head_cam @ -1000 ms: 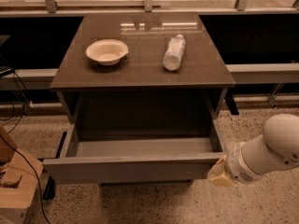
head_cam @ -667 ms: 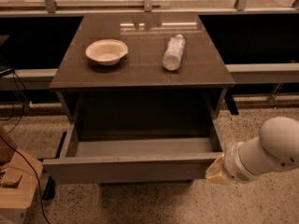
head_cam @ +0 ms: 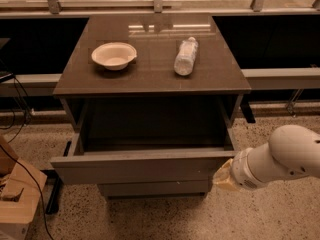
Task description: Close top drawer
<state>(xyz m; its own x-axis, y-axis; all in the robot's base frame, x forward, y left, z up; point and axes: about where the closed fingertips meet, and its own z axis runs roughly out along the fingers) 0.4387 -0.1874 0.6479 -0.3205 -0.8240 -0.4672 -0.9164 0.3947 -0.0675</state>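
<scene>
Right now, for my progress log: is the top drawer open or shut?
Open. The top drawer is pulled far out, its grey inside exposed. The gripper is at its front's right end.

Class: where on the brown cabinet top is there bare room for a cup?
Between the shallow white bowl and the lying clear plastic bottle, and along the front edge of the brown top. The open grey top drawer looks bare inside. The drawer's right front corner is beside the end effector.

No words, numbers or signs are showing clearly enough to read. The bottle (head_cam: 185, 56) is lying on the surface (head_cam: 150, 71) with nothing readable on it. The claw (head_cam: 223, 177) is sitting at the top drawer's (head_cam: 135, 168) front right corner.
</scene>
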